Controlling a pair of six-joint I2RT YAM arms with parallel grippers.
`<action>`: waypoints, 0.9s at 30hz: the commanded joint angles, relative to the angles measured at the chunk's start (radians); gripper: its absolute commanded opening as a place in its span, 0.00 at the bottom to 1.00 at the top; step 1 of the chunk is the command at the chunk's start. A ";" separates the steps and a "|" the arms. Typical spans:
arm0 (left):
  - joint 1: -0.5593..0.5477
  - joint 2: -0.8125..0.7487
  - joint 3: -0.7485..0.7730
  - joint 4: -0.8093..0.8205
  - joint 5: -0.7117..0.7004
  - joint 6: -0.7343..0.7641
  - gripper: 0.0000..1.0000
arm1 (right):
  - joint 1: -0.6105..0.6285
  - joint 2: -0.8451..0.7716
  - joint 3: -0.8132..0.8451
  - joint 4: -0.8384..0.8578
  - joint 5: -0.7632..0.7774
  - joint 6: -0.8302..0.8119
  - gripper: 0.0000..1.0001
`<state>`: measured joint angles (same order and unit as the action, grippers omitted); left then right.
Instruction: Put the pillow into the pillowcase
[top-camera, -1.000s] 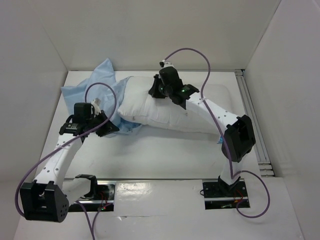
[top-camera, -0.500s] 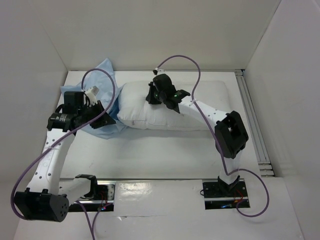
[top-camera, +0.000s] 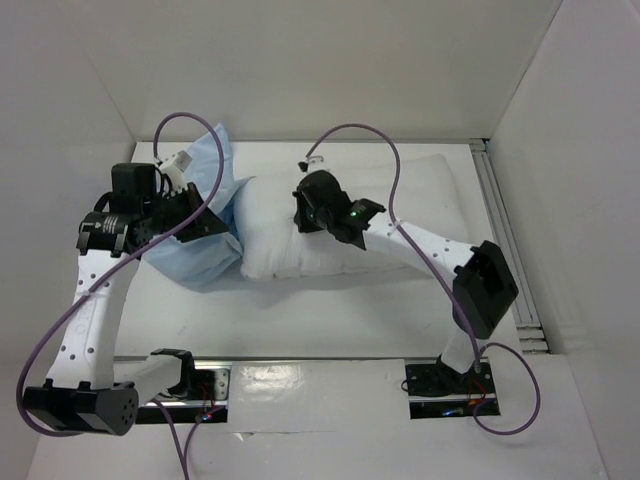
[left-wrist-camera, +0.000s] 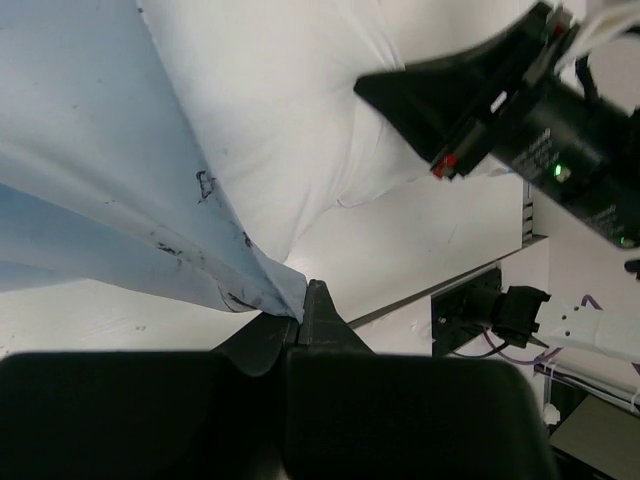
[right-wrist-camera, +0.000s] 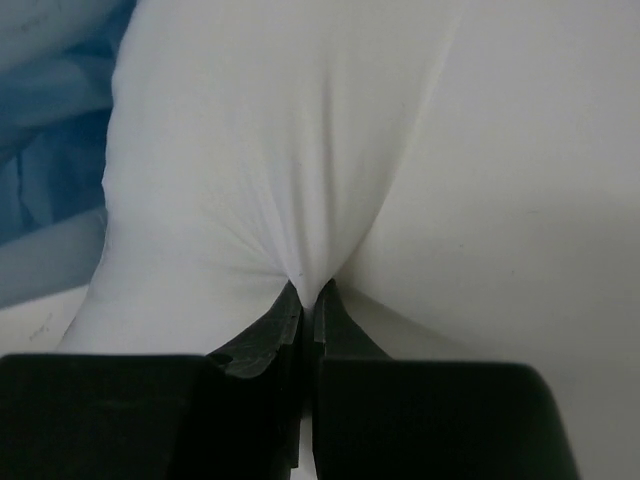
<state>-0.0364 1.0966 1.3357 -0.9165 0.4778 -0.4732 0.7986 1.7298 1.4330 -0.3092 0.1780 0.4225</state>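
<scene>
The white pillow (top-camera: 290, 240) lies across the middle of the table, its left end at the mouth of the light-blue pillowcase (top-camera: 195, 255). My left gripper (top-camera: 212, 228) is shut on the pillowcase's edge and holds it lifted; in the left wrist view the blue cloth (left-wrist-camera: 110, 170) hangs from the closed gripper (left-wrist-camera: 303, 308) beside the pillow (left-wrist-camera: 290, 120). My right gripper (top-camera: 302, 208) is shut on a pinch of the pillow's top fabric; in the right wrist view the white cloth (right-wrist-camera: 260, 160) gathers into the gripper (right-wrist-camera: 308, 295), with blue pillowcase (right-wrist-camera: 45, 170) at the left.
White walls enclose the table on the left, back and right. A metal rail (top-camera: 505, 240) runs along the right edge. The arm bases (top-camera: 445, 385) stand at the near edge, with purple cables looping above both arms.
My left gripper has moved up, lifting the pillowcase edge. My right gripper has pulled the pillow toward the near side.
</scene>
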 joint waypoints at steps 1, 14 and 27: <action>-0.005 -0.018 0.051 -0.038 0.027 0.025 0.00 | 0.062 -0.143 -0.097 -0.103 0.090 0.021 0.00; -0.005 -0.135 -0.207 -0.050 -0.087 -0.007 0.00 | 0.151 -0.286 -0.122 -0.200 0.081 -0.114 0.61; -0.005 -0.126 -0.155 -0.021 -0.142 -0.059 0.00 | 0.192 0.097 0.420 -0.400 0.055 -0.408 1.00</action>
<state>-0.0380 0.9836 1.1355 -0.9695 0.3576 -0.5034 0.9798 1.7088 1.7882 -0.6384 0.2741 0.1326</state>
